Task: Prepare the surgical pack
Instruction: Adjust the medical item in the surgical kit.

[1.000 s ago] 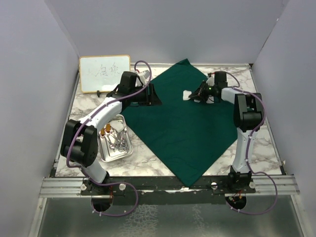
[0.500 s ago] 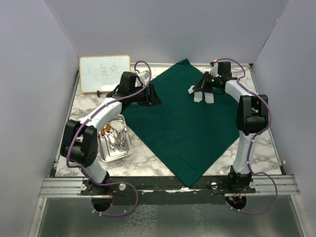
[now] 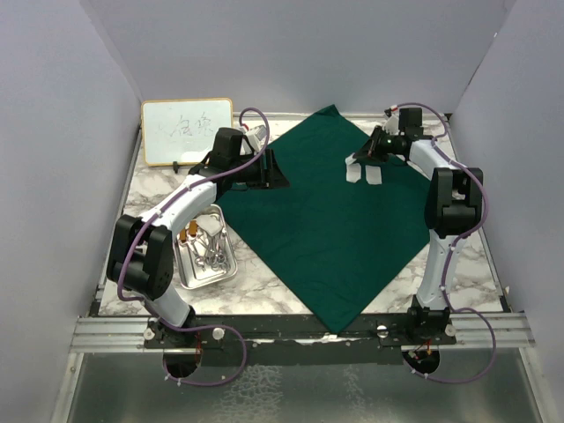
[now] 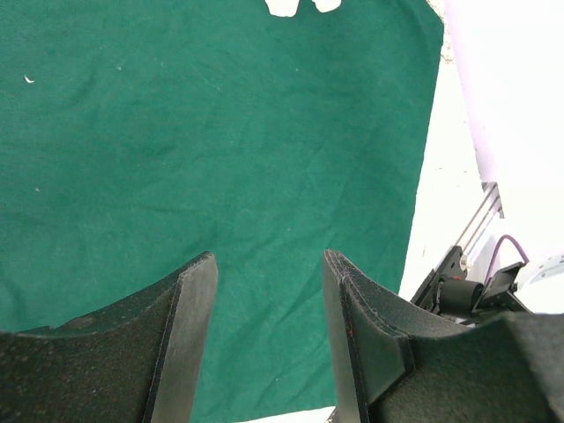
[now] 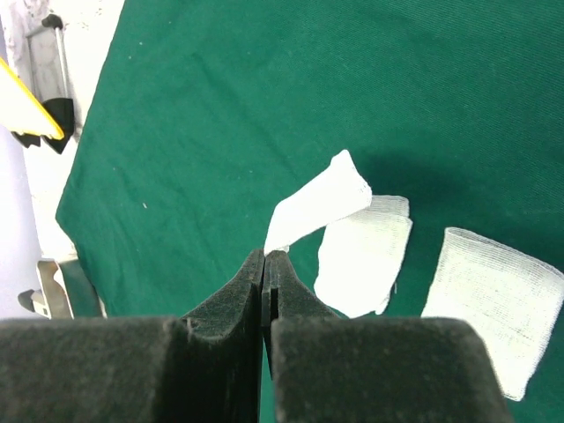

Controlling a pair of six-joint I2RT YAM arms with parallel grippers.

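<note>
Right gripper (image 5: 265, 257): jaws fully closed, pinching the lower corner of one white gauze piece (image 5: 322, 201). The piece rises clear of the cloth and throws a shadow behind it. Just right of it in the wrist view, two more gauze squares (image 5: 363, 256) lie flat on the cloth, side by side with a gap between them. The nearer one sits partly behind the held piece. In the overhead view this gripper is right of centre in the upper frame, over the far right part of the drape (image 3: 326, 238).

Left gripper (image 4: 269, 264): jaws partway open, nothing between them, green cloth directly below. Overhead, it sits left of centre in the upper frame, above the drape's left corner.

Drape: dark green, spread flat as a diamond across the middle of the marble table (image 3: 150, 189), its near corner at bottom centre.

Tray (image 3: 187, 280): steel, lower left of frame, just beside the drape's left edge, holding silver instruments (image 3: 210, 248).

Whiteboard (image 3: 187, 130): upper left, standing at the table's far edge.
</note>
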